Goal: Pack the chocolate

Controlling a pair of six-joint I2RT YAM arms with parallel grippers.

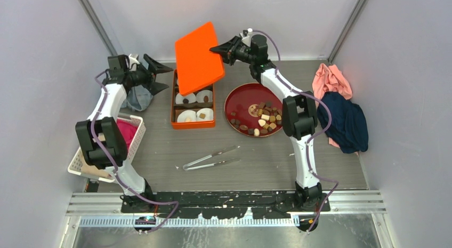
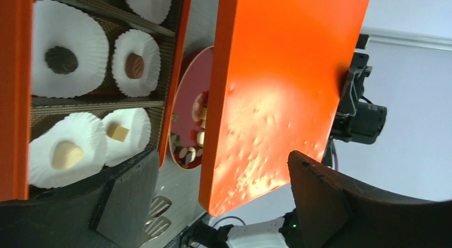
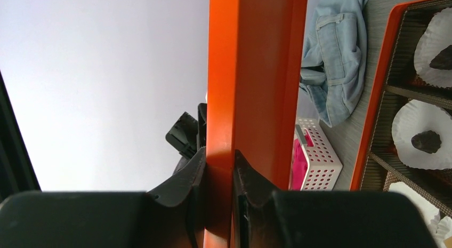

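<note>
Left tool [image 1: 163, 77] wide, right tool [image 1: 217, 49] clamped

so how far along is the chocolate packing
Done: visible paper cups in the orange box each hold a chocolate. In hand: right end effector grips the lid above it, left end effector open. Left: seating the lid; chocolates sit on the red plate.

Readable text: none in any view. Orange lid [image 1: 198, 57] and orange box [image 1: 193, 125]: plain, unmarked.

Chocolates [image 1: 266, 119] piled on red plate [image 1: 237, 98] (assorted).
</note>
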